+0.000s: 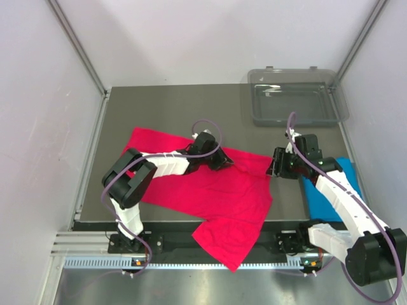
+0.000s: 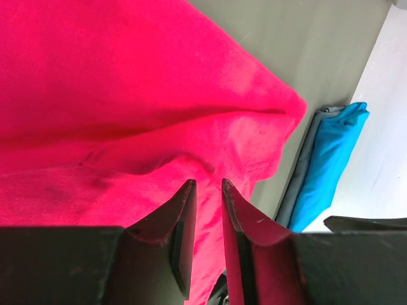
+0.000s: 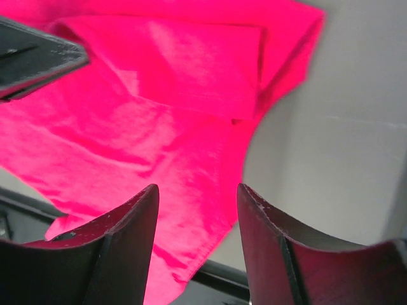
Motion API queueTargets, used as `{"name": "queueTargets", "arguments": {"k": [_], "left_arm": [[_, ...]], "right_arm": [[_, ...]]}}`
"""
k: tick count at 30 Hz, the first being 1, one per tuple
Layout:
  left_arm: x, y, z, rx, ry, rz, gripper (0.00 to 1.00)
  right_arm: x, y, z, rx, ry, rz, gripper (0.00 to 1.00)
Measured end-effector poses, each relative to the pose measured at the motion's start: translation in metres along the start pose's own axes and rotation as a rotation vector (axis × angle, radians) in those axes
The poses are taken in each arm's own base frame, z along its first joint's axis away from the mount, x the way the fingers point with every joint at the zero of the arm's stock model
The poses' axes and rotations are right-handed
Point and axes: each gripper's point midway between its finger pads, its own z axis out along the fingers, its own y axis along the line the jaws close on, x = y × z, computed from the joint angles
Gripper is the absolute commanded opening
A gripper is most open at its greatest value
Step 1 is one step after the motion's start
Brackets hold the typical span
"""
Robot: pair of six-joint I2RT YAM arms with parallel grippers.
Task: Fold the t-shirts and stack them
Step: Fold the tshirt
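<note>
The crimson shirt point(image 1: 216, 190) lay spread across the table, its right corner just left of the half-open, empty right gripper point(image 3: 197, 187). The left gripper point(image 2: 208, 183) sat on its far edge, almost closed; whether it pinched cloth I could not tell.

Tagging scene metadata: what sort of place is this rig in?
Probably a lab robot cell, not a home: plain white panel walls box in a dark grey tabletop, with a slotted aluminium mounting rail along its near edge. A crimson-pink cloth t-shirt is the workpiece.
</note>
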Motion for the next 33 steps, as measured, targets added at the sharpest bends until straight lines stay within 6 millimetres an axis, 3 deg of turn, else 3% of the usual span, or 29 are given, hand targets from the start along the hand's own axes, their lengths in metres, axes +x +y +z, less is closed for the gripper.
{"name": "queueTargets", "arguments": {"k": [5, 9, 14, 18, 22, 25, 29, 33], "left_arm": [[0.002, 0.004, -0.003, -0.023, 0.003, 0.018, 0.27], [-0.001, 0.008, -0.019, -0.079, -0.004, 0.084, 0.27], [-0.019, -0.006, -0.063, -0.084, -0.053, 0.177, 0.26], [-0.041, -0.012, -0.117, -0.047, -0.147, 0.198, 0.27], [-0.056, 0.005, -0.165, -0.045, -0.252, 0.180, 0.28], [-0.054, 0.030, -0.184, -0.075, -0.274, 0.148, 0.28], [-0.041, 0.060, -0.198, -0.133, -0.253, 0.115, 0.28], [-0.032, 0.068, -0.206, -0.154, -0.232, 0.116, 0.29]], "right_arm": [[0.007, 0.010, 0.006, -0.057, 0.013, -0.008, 0.47], [0.015, 0.037, 0.020, -0.063, 0.081, -0.131, 0.39], [0.007, 0.086, 0.046, -0.095, 0.124, -0.265, 0.19], [0.010, 0.102, 0.069, -0.098, 0.154, -0.287, 0.16], [0.029, 0.107, 0.097, -0.076, 0.226, -0.317, 0.15], [0.034, 0.104, 0.112, -0.039, 0.258, -0.330, 0.15], [0.020, 0.101, 0.125, 0.007, 0.237, -0.343, 0.15], [-0.004, 0.101, 0.133, 0.025, 0.197, -0.345, 0.16]]}}
